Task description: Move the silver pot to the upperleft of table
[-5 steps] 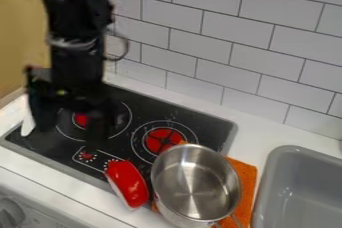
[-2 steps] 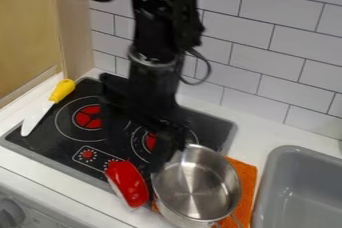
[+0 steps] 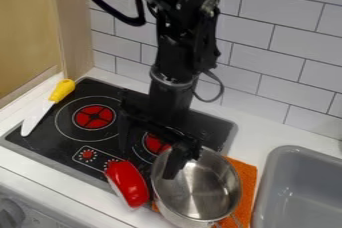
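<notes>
Camera view: my black two-finger gripper (image 3: 147, 162) hangs open and empty, spread wide, one finger over the mouth of the round silver metal pot (image 3: 200, 188) and the other outside its left rim. The pot sits upright at the near right of the black stove (image 3: 50, 137), on an orange cloth (image 3: 248, 177). If I descend off line, I might land a fingertip on the rim and tip the pot instead of pinching its wall. My outer finger could also snag the red oval bowl-like piece (image 3: 127, 183) lying tilted just left of the pot. Pinched at one side only, the pot would probably swing or sag, and the cloth may drag along. Farther off, the yellow-handled knife (image 3: 37, 117) lies at the stove's far left, where a low or careless set-down could hit it.
</notes>
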Available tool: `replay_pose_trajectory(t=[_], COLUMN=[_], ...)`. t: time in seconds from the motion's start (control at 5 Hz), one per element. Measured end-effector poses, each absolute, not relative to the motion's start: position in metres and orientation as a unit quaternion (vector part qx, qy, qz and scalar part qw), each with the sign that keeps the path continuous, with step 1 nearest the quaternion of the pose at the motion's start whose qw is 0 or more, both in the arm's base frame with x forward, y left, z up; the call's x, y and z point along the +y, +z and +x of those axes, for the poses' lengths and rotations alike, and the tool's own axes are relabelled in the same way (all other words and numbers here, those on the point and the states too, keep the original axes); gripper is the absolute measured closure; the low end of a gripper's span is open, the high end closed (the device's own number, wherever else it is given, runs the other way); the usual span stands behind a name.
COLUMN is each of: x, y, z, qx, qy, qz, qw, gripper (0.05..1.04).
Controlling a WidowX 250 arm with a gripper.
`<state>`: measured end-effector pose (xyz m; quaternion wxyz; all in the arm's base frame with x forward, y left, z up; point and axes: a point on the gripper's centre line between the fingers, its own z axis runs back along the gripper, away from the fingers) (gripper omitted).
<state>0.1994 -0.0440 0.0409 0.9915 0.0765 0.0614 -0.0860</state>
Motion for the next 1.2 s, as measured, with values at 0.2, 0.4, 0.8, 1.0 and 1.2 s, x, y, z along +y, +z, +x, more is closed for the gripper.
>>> replay_pose_trajectory(t=[0.2,0.4,0.8,1.0,1.2], x=[-0.047,-0.05,-0.049,-0.05,-0.051], y=[0.03,0.026,0.015,0.013,0.015], z=[0.205,0.209,0.208,0.209,0.209], qx=[0.074,0.067,0.084,0.087,0.086], qy=[-0.084,-0.078,-0.079,-0.081,-0.078], qz=[0.078,0.069,0.07,0.072,0.067], qw=[0.991,0.992,0.991,0.99,0.991], gripper=[0.084,0.091,0.485,0.778,0.958])
